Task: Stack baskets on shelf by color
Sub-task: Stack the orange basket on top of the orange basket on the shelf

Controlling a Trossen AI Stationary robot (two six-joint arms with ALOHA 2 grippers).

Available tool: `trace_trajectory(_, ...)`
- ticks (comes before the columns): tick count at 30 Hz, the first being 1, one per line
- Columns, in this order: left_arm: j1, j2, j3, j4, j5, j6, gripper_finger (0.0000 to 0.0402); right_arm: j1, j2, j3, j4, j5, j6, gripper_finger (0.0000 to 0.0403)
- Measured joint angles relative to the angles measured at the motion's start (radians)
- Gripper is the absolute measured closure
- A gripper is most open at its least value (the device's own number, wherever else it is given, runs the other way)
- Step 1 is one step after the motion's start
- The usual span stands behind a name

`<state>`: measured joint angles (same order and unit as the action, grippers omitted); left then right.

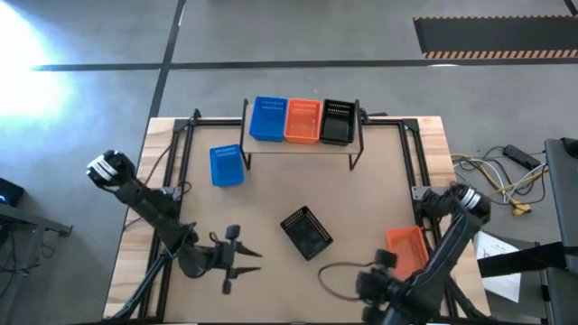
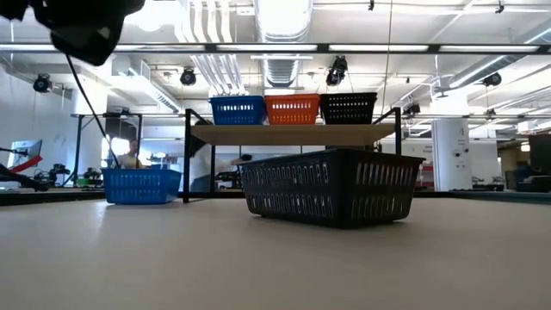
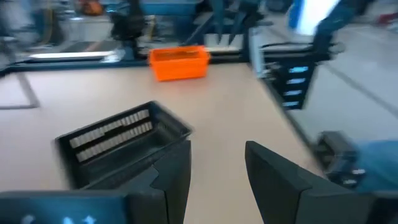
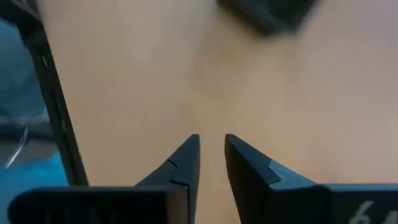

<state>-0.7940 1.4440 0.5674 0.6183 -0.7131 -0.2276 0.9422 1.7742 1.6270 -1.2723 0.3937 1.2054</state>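
The shelf [image 1: 302, 149] stands at the table's far side with a blue basket [image 1: 268, 118], an orange basket [image 1: 302, 121] and a black basket [image 1: 338, 122] side by side on its top. On the table, another blue basket [image 1: 226, 166] rests left of the shelf. A black basket [image 1: 306, 232] sits turned at an angle in the middle, and an orange basket [image 1: 408, 250] lies near the right edge. My left gripper [image 1: 256, 260] is open, near the table's near edge, just left of the black basket [image 3: 118, 140]. My right gripper [image 4: 211, 143] hovers over bare tabletop with a narrow gap, near the near-right corner.
A black metal frame [image 1: 181, 135] runs around the tabletop's edges. Cables and papers [image 1: 501, 176] lie off the table on the right. Bare tabletop [image 1: 361, 194] stretches between the shelf and the loose baskets. The room with racks and ceiling lights shows behind the shelf [image 2: 293, 133].
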Motion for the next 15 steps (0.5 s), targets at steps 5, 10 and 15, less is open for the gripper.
trace_trajectory(5, -0.005, 0.073, 0.043, 0.004, -0.030, -0.003, 0.0265, 0.048, -0.056, -0.033, -0.094, -0.113, 0.101, 0.0277)
trace_trajectory(10, -0.005, 0.149, 0.088, 0.001, -0.030, -0.006, 0.0265, 0.103, -0.061, -0.072, -0.107, -0.191, 0.138, 0.0220)
trace_trajectory(15, -0.006, 0.197, 0.110, 0.002, -0.029, -0.053, 0.0265, 0.174, -0.058, -0.141, -0.100, -0.333, 0.103, 0.0198)
